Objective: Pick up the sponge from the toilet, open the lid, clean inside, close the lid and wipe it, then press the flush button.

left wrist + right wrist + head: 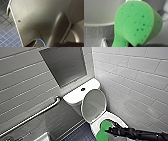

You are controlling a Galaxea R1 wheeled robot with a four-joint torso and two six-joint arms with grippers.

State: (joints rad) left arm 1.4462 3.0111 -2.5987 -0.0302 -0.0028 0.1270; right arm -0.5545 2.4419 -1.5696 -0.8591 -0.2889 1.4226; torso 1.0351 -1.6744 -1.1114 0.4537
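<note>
Right now the sponge (104,128) is low over the open bowl of the toilet (113,117), bright green against the white. I cannot tell if it touches the inside. The right tool (110,130) is pinching the sponge, and its dark arm reaches in from the right. The lid (93,105) stands up, open, with its grey inner face showing. Behind it is the tank top (75,95), with the flush button (83,89) in its middle. White wall tiles (135,77) are just beside the toilet. On the other side, a silver grab bar (32,117) runs along the grey wall, above the dark blue tiled floor (77,135).
</note>
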